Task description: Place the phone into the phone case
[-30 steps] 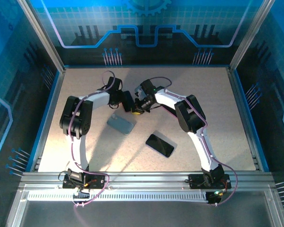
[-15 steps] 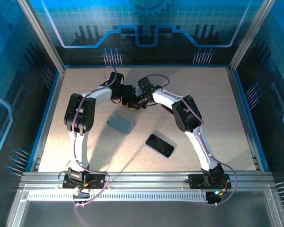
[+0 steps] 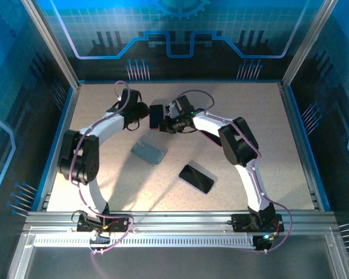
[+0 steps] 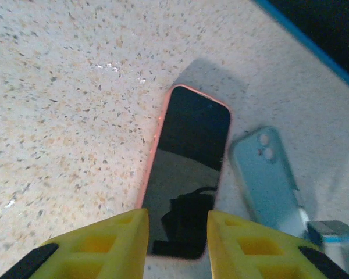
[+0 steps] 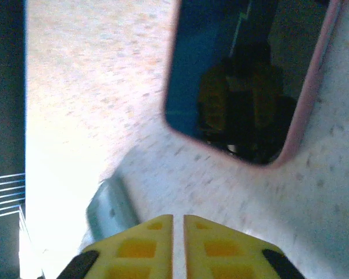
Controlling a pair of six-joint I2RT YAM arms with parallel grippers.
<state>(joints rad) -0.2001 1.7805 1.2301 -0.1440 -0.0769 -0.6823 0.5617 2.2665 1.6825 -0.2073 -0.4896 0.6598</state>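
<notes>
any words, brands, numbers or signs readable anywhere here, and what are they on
No readable text in any view.
pink-rimmed phone: dark screen, reflections only, no logo.
grey phone case: camera cutouts, no brand visible.
black phone lying on the table: blank screen, too small to show any marking.
blue back wall: gear and circuit-line graphics, no words or numbers.

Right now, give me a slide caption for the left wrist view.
Left gripper empty and part open in front of the pink-edged phone over the speckled table, where the grey-blue phone case lies.
</notes>
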